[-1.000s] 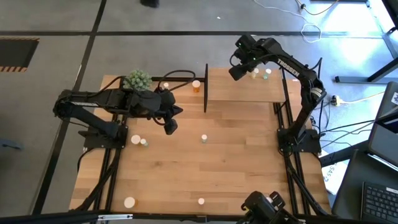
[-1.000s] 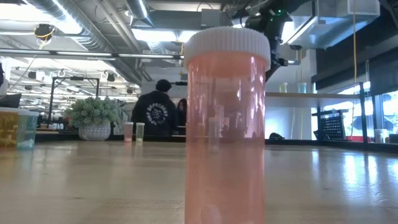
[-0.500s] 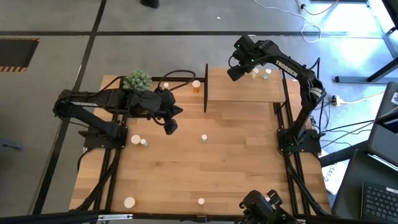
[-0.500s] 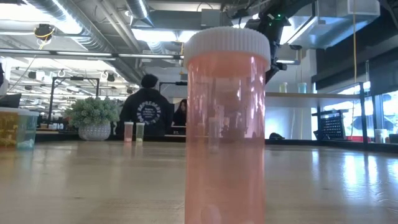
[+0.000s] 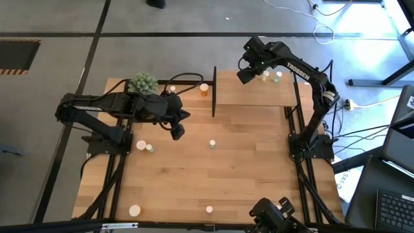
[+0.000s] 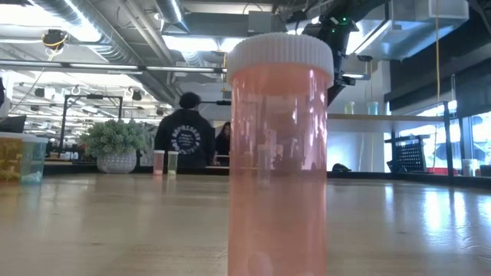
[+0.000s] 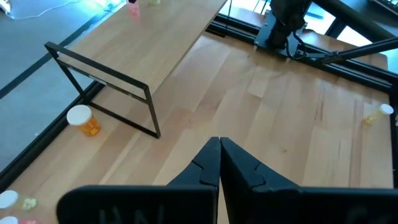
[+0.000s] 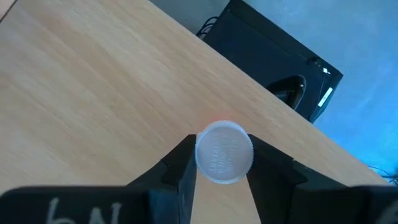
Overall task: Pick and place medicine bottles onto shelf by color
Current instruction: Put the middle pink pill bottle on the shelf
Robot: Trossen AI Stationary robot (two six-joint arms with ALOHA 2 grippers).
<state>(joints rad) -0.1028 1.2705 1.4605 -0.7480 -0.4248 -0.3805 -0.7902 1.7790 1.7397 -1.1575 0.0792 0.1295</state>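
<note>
The table (image 5: pixel 246 168) is a big slab of pale wood planks with visible grain, sitting on a thin black metal frame. At its far right corner the shelf (image 5: pixel 255 90) is standing, a flat rectangular light-wood board framed by skinny black posts; the left wrist view is showing it (image 7: pixel 155 50) with its open black rectangle of an end frame.

The left arm (image 5: pixel 103 110) is lying folded over the left side of the table, and the left gripper (image 5: pixel 178 129) is hanging over bare wood near the middle with its dark, angular fingers (image 7: pixel 208 165) pressed together and nothing between them. The right arm (image 5: pixel 310 84) is reaching up and over the shelf, and the right gripper (image 5: pixel 249 68) is hovering above the shelf's left part, its fingers (image 8: pixel 183 168) clamped on a small bottle (image 8: pixel 224 152) with a round, ribbed white cap and a faint pink-red glow at the rim.

A fuzzy green plant ball (image 5: pixel 142 83) is sitting at the far left edge of the table. Right at the low camera a pink-red bottle (image 6: pixel 280 153) is standing upright, a smooth see-through cylinder with a ridged white cap. An orange bottle (image 5: pixel 204 89) is standing just beside the shelf's left end frame. Two tiny bottles (image 5: pixel 272 76) are already standing on the shelf near the right gripper. More white-capped ones are scattered around: a pair (image 5: pixel 145 147) by the left arm's base, one (image 5: pixel 212 144) mid-table, and two (image 5: pixel 134 210) near the front edge.
</note>
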